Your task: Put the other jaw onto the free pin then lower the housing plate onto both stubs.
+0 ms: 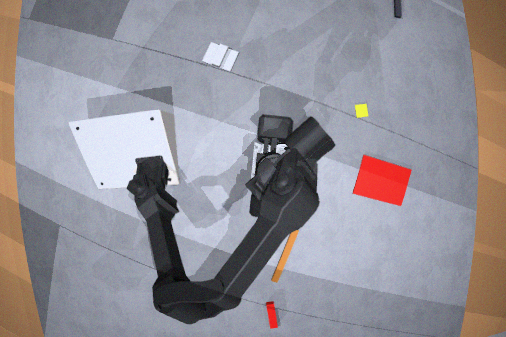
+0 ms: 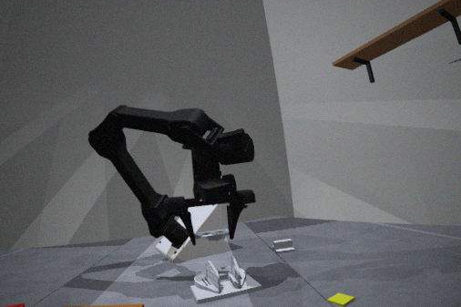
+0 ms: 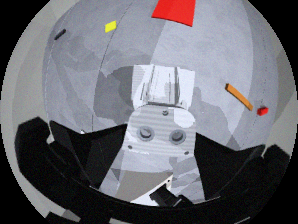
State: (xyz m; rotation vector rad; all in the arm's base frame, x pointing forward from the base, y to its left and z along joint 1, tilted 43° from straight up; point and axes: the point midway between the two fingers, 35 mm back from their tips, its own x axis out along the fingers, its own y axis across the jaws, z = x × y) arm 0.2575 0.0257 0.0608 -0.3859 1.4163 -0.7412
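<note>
The white housing plate (image 2: 214,234) (image 3: 161,144), with two round holes, is held roughly level in the air. My gripper (image 2: 213,240) (image 3: 160,132) is shut on its two side edges. Below it the white base (image 2: 205,297) (image 3: 188,82) (image 1: 256,149) lies on the floor. Two white jaws stand upright on the base, one jaw (image 2: 212,276) and the other jaw (image 2: 235,275), side by side with a gap between. The plate is clear above both jaws and touches neither. The pins, the stubs and the mesh of the gear teeth cannot be made out.
Small white blocks (image 1: 215,54) (image 2: 283,246) lie behind the base. A yellow square (image 1: 361,110) (image 2: 341,299) (image 3: 110,26), a red sheet (image 1: 382,180) (image 3: 175,11), an orange bar (image 1: 285,257) (image 3: 239,97), a small red block (image 1: 272,315) (image 3: 262,111) and a dark bar (image 1: 397,2) lie around.
</note>
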